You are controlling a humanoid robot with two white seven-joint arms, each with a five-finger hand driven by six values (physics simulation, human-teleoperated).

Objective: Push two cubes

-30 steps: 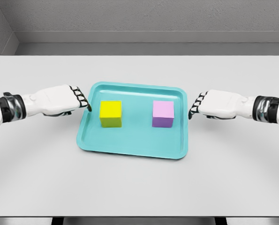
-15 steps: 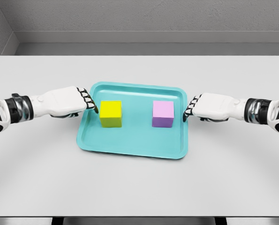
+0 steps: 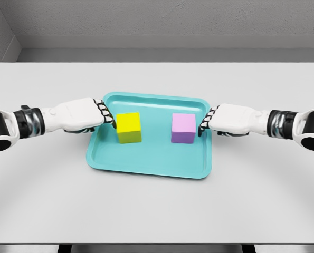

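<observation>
Left hand [image 3: 85, 115]: entering from the left side, reaching over the left rim of the tray; fingers [image 3: 105, 113] curled downward, holding nothing; fingertips touching or just beside the left face of the yellow cube, contact not certain.

Right hand [image 3: 228, 119]: entering from the right side, reaching over the right rim of the tray; fingers [image 3: 205, 120] curled downward, holding nothing; fingertips just beside the right face of the pink cube, apparently short of touching.

Yellow cube [image 3: 129, 127]: just inward of the left hand, resting on the tray floor, slightly turned relative to the tray edges.

Pink cube [image 3: 183, 128]: just inward of the right hand, resting on the tray floor, squared to the tray; well apart from the yellow cube, a bare strip of tray between the two.

Tray [image 3: 146, 161]: teal, shallow, rounded corners; lying between the two hands, both cubes in its far half.

Table [image 3: 157, 211]: light grey, under tray and both arms.
</observation>
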